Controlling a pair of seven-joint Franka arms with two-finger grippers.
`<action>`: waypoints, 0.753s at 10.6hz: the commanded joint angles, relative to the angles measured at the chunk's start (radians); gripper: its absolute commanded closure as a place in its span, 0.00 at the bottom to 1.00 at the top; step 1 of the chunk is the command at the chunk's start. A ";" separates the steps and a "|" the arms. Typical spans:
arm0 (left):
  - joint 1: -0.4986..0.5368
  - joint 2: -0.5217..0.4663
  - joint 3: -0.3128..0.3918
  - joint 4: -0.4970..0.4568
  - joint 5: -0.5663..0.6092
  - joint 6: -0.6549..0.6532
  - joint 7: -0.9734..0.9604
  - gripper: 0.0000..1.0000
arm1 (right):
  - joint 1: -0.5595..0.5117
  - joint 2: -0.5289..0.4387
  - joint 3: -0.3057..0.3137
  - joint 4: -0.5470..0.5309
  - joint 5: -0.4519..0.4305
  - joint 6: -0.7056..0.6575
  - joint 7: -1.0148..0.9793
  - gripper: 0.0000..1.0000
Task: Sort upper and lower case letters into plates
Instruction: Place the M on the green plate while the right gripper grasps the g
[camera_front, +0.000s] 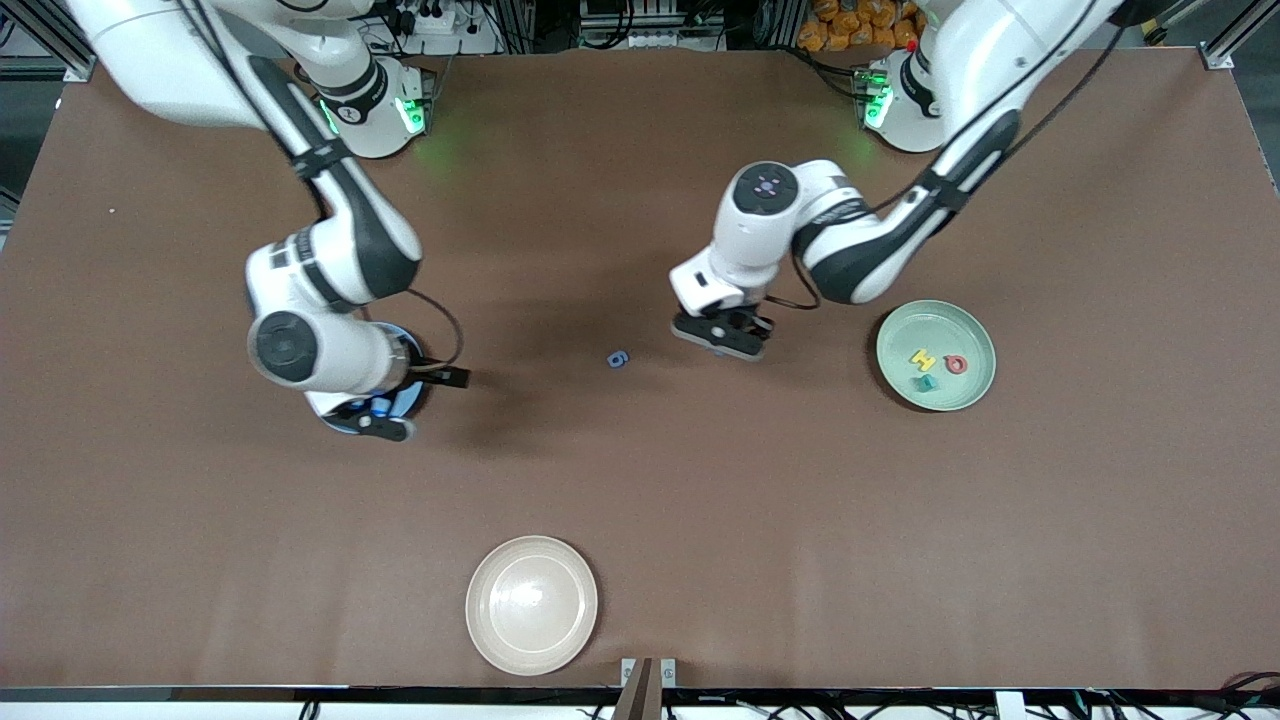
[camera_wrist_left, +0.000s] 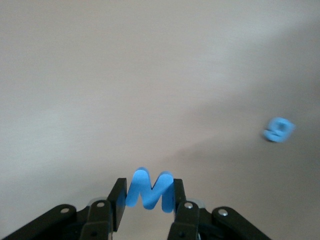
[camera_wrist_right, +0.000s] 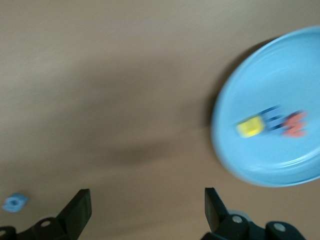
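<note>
My left gripper (camera_front: 722, 343) hangs over the bare table between the two plates, shut on a blue letter M (camera_wrist_left: 150, 190) that stands upright between its fingers. A small blue letter (camera_front: 617, 359) lies on the table beside it, toward the right arm's end, and shows as the blue letter (camera_wrist_left: 278, 129) in the left wrist view. The mint green plate (camera_front: 975, 330) holds a yellow H (camera_front: 921, 358), a red letter (camera_front: 956, 364) and a teal letter (camera_front: 925, 382). My right gripper (camera_wrist_right: 147, 202) is open and empty beside the blue plate (camera_wrist_right: 260, 75), which holds yellow (camera_wrist_right: 250, 127), blue and red letters.
A cream-beige plate (camera_front: 531, 604) sits near the table's front edge, nothing in it. In the front view the right arm's wrist covers most of the blue plate (camera_front: 336, 424). Brown tabletop stretches between the plates.
</note>
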 joint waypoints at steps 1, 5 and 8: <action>0.188 -0.035 -0.082 -0.026 -0.018 -0.102 0.050 1.00 | 0.126 0.032 0.003 0.012 -0.021 0.047 0.236 0.00; 0.436 -0.025 -0.099 -0.062 -0.023 -0.201 0.176 1.00 | 0.243 0.142 0.004 0.022 -0.059 0.259 0.707 0.00; 0.525 -0.036 -0.099 -0.122 -0.023 -0.207 0.177 1.00 | 0.294 0.176 0.000 0.056 -0.087 0.293 0.899 0.00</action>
